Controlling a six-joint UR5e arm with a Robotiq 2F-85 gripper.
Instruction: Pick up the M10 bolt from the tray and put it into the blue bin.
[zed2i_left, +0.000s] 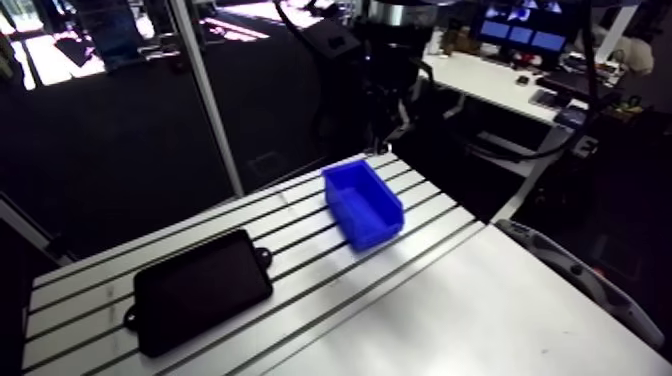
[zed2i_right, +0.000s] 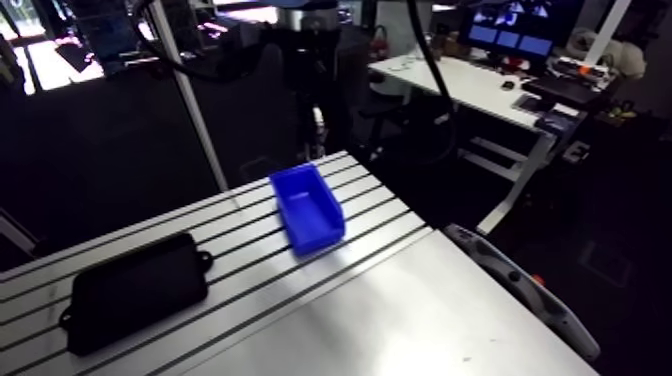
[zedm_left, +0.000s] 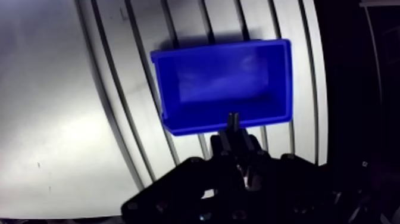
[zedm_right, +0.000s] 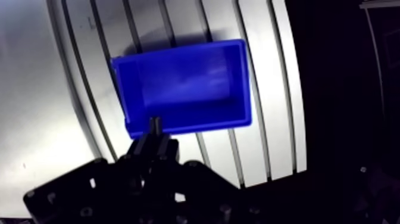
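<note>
In the wrist view my gripper (zedm_left: 234, 136) hangs above the near wall of the blue bin (zedm_left: 223, 77), its two fingers pressed close together. No bolt sticks out from between the fingertips, over the bin's near rim. The bin stands open side up on the slotted table, and I see nothing lying inside it. In the arm view the bin (zed2i_left: 362, 203) sits at the far side of the table, with the dark wrist and gripper (zed2i_left: 388, 128) above its far end. The black tray (zed2i_left: 200, 290) lies flat at the near left; its surface looks dark and bare.
A smooth metal plate (zed2i_left: 480, 320) covers the table's near right part. The table's far edge (zed2i_left: 440, 175) runs just behind the bin. An upright aluminium post (zed2i_left: 205, 95) stands beyond the table's back edge.
</note>
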